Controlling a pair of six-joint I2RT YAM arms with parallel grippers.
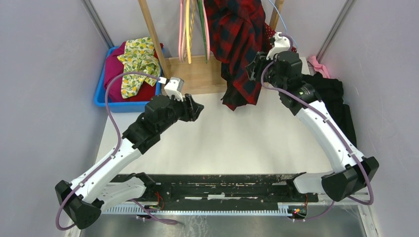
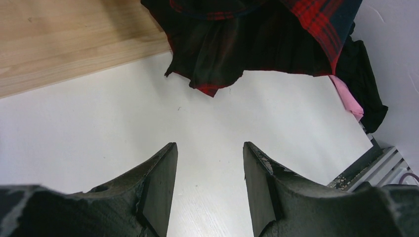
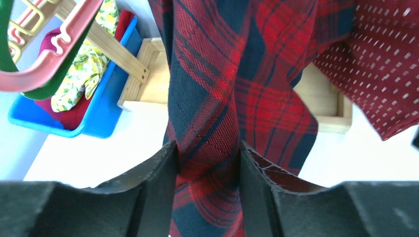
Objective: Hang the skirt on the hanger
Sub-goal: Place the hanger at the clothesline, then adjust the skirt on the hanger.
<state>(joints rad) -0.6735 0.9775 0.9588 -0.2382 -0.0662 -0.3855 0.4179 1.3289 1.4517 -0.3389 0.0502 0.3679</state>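
- The plaid skirt (image 3: 383, 59) is seen hanging at the back, by the right gripper and above the wooden rack base (image 3: 321, 98).
- In the top view only a small patch of another, dotted cloth is shown, between the plaid and the right wrist.
- The hanger (image 1: 281, 19) is seen as a thin pale wire arc at the top of that view, above the dotted patch. Whether the skirt is carried by it cannot be told.
- The right gripper (image 3: 207, 148) is raised at the back, against the plaid. Its jaws are held apart, and a hanging fold of the plaid fills the gap between them. The cloth is not seen squeezed.
- The left gripper (image 2: 209, 145) is held over the bare white table (image 2: 99, 123), apart from the skirt. Its jaws are spread and nothing is held between them.
- The lower hem of the plaid is seen ahead of the left gripper, hanging over the table's far edge.
- Pink hangers (image 1: 183, 24) are hung to the left of the plaid.
- A blue bin (image 1: 101, 96) is placed at the back left, with a lemon-print cloth (image 1: 136, 61) lying in it.
- A black cloth (image 1: 338, 96) is piled at the table's right edge.
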